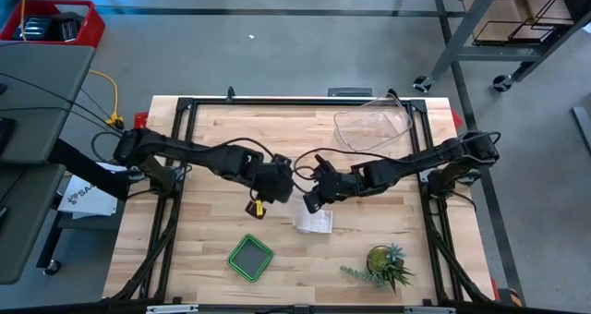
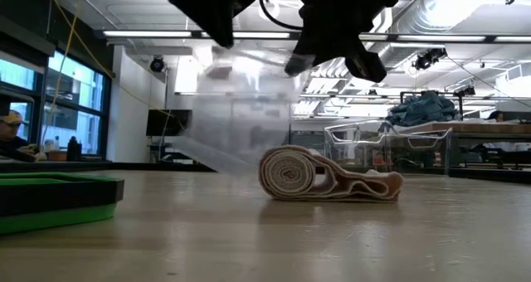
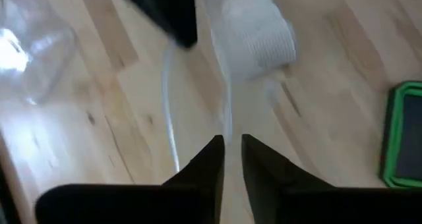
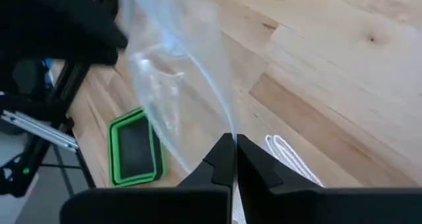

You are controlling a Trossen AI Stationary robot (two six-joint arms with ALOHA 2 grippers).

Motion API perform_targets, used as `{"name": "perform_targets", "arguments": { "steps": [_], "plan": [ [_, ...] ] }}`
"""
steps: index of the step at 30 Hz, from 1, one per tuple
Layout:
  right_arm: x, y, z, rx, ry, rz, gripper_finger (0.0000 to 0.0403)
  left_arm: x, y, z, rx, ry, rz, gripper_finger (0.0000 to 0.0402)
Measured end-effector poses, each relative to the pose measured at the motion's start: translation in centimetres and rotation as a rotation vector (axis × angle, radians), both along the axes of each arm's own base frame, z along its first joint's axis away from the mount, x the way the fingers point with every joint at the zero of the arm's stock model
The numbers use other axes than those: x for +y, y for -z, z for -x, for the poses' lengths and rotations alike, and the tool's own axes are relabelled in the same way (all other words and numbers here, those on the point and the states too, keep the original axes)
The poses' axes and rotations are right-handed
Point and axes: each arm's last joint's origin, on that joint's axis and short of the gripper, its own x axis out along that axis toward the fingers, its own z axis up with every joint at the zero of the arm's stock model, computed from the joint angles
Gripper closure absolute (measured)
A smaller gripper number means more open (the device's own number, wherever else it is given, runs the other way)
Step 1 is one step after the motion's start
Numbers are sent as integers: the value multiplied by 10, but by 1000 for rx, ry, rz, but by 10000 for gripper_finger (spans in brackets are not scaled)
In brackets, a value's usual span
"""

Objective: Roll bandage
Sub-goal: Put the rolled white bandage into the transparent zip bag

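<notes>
High view: My left end effector (image 1: 280,179) and my right end effector (image 1: 312,196) hang close together above the middle of the wooden tabletop (image 1: 203,138). The bandage (image 1: 315,222) lies on the tabletop just below the right end effector. A clear plastic tub (image 1: 372,129) sits at the far right of the tabletop, a green tray (image 1: 250,258) at the near edge, and a small potted plant (image 1: 383,263) at the near right.

Low view: The bandage (image 2: 328,177) rests on the tabletop, partly rolled, with a loose folded tail on one side. A clear plastic bag (image 2: 236,108) hangs above it, raised off the tabletop, from both end effectors.

Left wrist view: My left fingers (image 3: 204,161) stand slightly apart, with the edge of the clear plastic bag (image 3: 198,99) running between them. The bandage (image 3: 257,36) lies on the tabletop beyond.

Right wrist view: My right fingers (image 4: 224,155) are pressed together, pinching the clear plastic bag (image 4: 178,85). The green tray (image 4: 135,148) lies beyond.
</notes>
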Motion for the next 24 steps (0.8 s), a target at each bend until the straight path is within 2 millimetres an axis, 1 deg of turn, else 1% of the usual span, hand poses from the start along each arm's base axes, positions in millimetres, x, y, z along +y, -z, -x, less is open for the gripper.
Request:
{"name": "perform_targets", "arguments": {
  "steps": [4,7,9,12,15,17,20,22,24],
  "plan": [
    [-2,0,0,3,-38,38,402,8,-1,5,66,-72,30,317],
    [-3,0,-1,4,-62,65,403,15,-6,10,117,-105,30,287],
    [-5,0,-1,5,-77,78,403,21,-13,11,125,-120,16,267],
    [-7,0,-1,6,-93,91,403,30,-29,12,107,-145,5,239],
    [-9,0,-2,7,-115,118,403,38,-46,12,75,-127,-9,213],
    [-10,0,-2,8,-132,136,403,41,-52,12,60,-113,-7,198],
    [-12,0,-2,9,-158,155,403,41,-48,10,72,-54,21,180],
    [-13,0,-2,9,-182,160,403,38,-40,6,92,7,-3,172],
    [-15,0,-3,9,-207,162,403,34,-29,-1,114,47,-62,168]
  ]
}}
